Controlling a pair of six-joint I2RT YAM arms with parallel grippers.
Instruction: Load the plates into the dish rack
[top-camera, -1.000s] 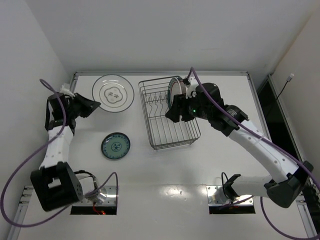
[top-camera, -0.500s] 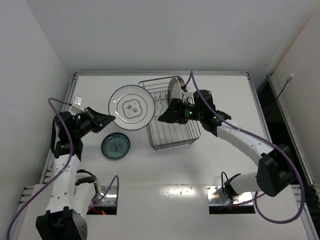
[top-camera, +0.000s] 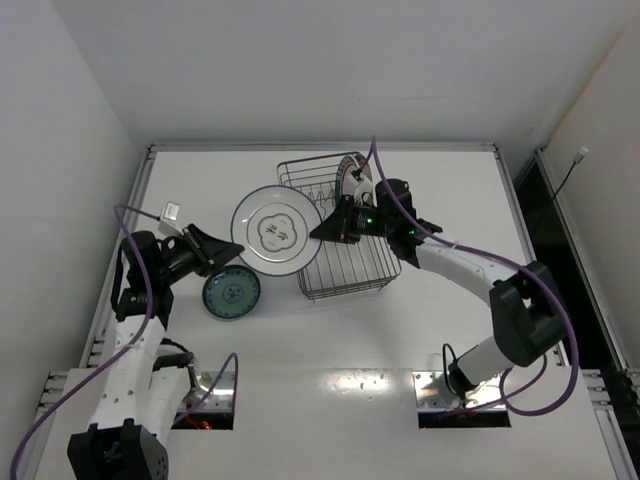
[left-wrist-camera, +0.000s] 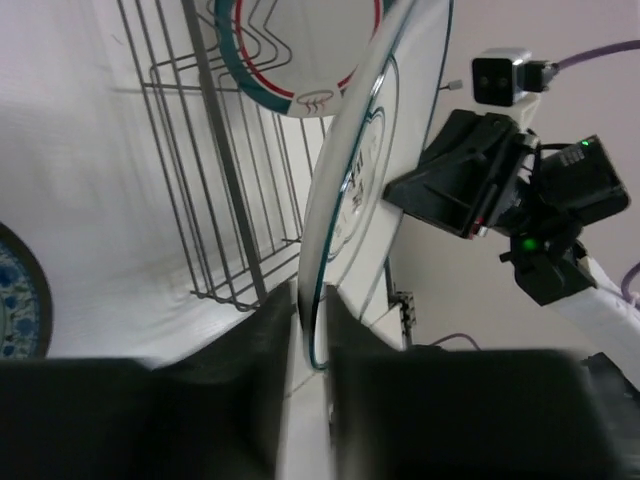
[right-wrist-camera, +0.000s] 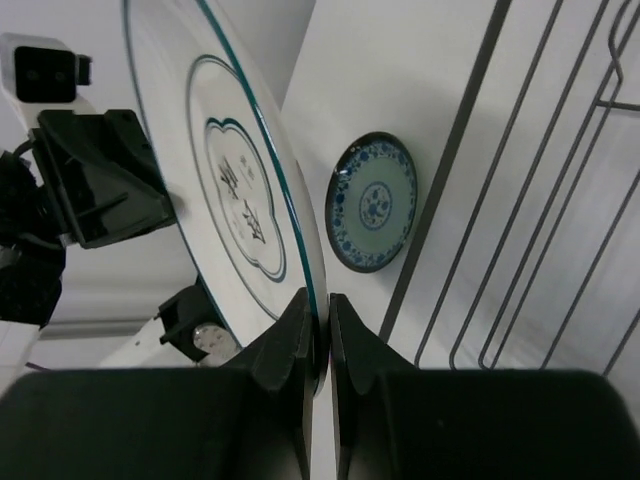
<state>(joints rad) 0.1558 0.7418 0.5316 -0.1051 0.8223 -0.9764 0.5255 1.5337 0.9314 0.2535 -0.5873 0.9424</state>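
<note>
A large white plate (top-camera: 277, 230) with a dark green rim ring hangs in the air just left of the wire dish rack (top-camera: 350, 285). My left gripper (top-camera: 230, 254) is opening at its left rim (left-wrist-camera: 312, 320). My right gripper (top-camera: 318, 232) is shut on the opposite rim (right-wrist-camera: 322, 320). The left wrist view shows the held plate (left-wrist-camera: 370, 170) edge-on, and the right wrist view shows its face (right-wrist-camera: 230, 170). Another white plate (top-camera: 350, 175) with green and red rings stands upright at the rack's far end (left-wrist-camera: 300, 50). A small teal-patterned plate (top-camera: 231, 292) lies flat on the table (right-wrist-camera: 375, 203).
The rack's tines (left-wrist-camera: 210, 180) run along its middle, with open slots in front of the standing plate. The white table has a raised border (top-camera: 320, 147), and walls stand close on the left and at the back. Purple cables trail from both arms.
My left arm has carried the large plate from the far left corner to the rack's left side. My right gripper moved left from the rack and shut on the plate's other rim.
</note>
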